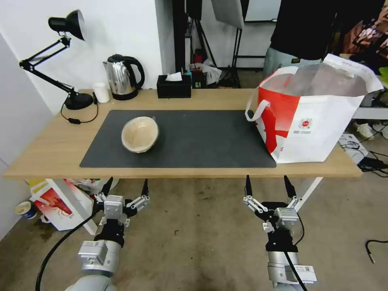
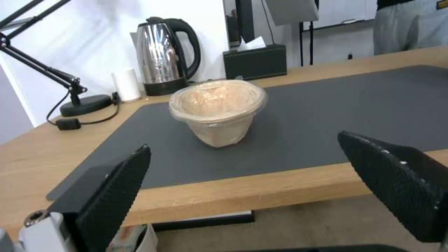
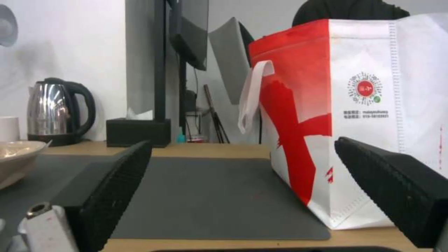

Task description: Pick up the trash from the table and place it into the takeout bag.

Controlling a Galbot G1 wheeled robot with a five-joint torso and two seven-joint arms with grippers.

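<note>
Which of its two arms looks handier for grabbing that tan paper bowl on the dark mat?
Probably the left. The left pincer is held open in front of the table edge, nearly in line with the tan paper bowl. The right pincer, also open, sits nearer the white and red takeout bag.

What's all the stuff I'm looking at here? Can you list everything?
Paper bowl: one, tan, on the mat's left part.
Mat: one, dark grey, mid-table.
Takeout bag: one, white and red, table's right end, open.
Kettle: one, steel and black, back left.
Tissue box: one, black, back centre.
Small cup: one, white, beside the kettle.
Desk lamp: one, black, back left corner.
Table: one, light wood.
Left hand: open, in front of the table's front edge, above table height.
Right hand: open, likewise.
</note>
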